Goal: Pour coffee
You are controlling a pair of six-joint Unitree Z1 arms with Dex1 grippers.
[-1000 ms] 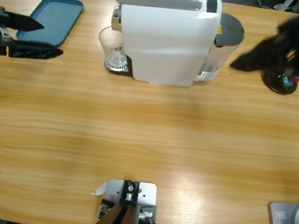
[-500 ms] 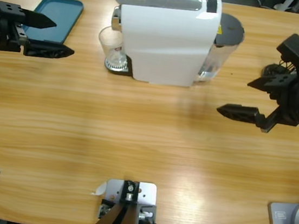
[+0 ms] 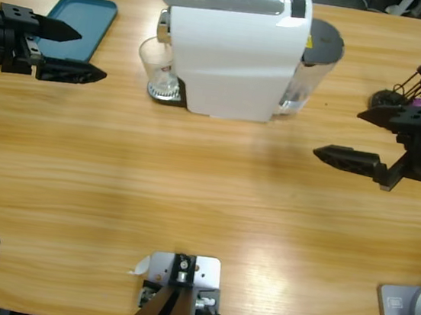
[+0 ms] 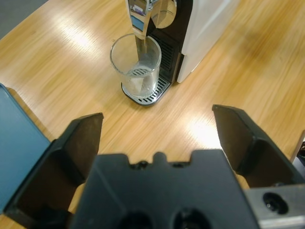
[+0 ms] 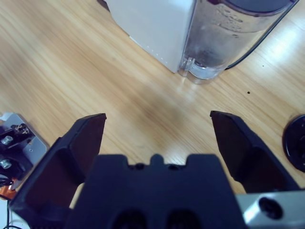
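Since 0.5 s ago the right gripper (image 3: 366,138) has pulled back a bit toward the table edge; the left gripper (image 3: 73,52) has barely shifted. Both have jaws spread wide, holding nothing. The glass (image 3: 158,68) sits on the drip grille (image 4: 143,93) under the spout of the white coffee machine (image 3: 235,53), w/ the blue tray (image 3: 77,26) just beside our left gripper. Any coffee in it is too faint to tell. We reckon the glass is light, rigid, smooth, slippery, breakable: grip mid-wall, gently, keep upright. Machine: glossy boxy plastic w/ clear water tank (image 5: 228,38). Table (image 3: 205,203): varnished wood.
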